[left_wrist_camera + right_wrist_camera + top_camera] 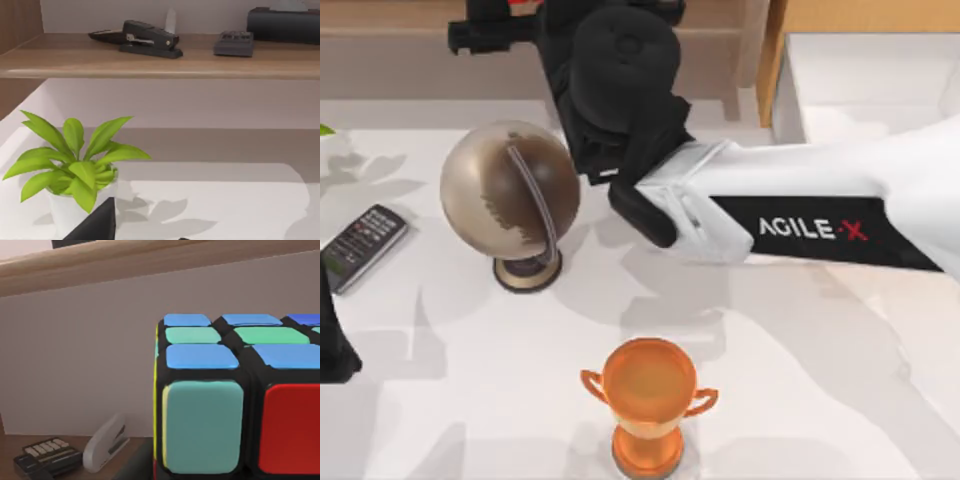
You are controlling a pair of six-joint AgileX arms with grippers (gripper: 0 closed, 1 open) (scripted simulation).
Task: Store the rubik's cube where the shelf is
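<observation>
carrying the rubik's cube (235,400) into the shelf (410,45) recess, the right gripper (620,60) reaches over the worktop (800,380); fingers hidden, state cannot be told. next: lower, release. left arm parked at left.

A rendered office or study corner, by the look of it: a white bench (800,400) carries a desk globe (510,195) at centre left, an orange trophy (648,400) at the bottom, a remote control (362,245) at the left edge. In the left wrist view, a wooden shelf (160,62) across the top holds a black stapler (145,39) and a calculator (234,43), with a potted plant (75,170) lower left.
</observation>
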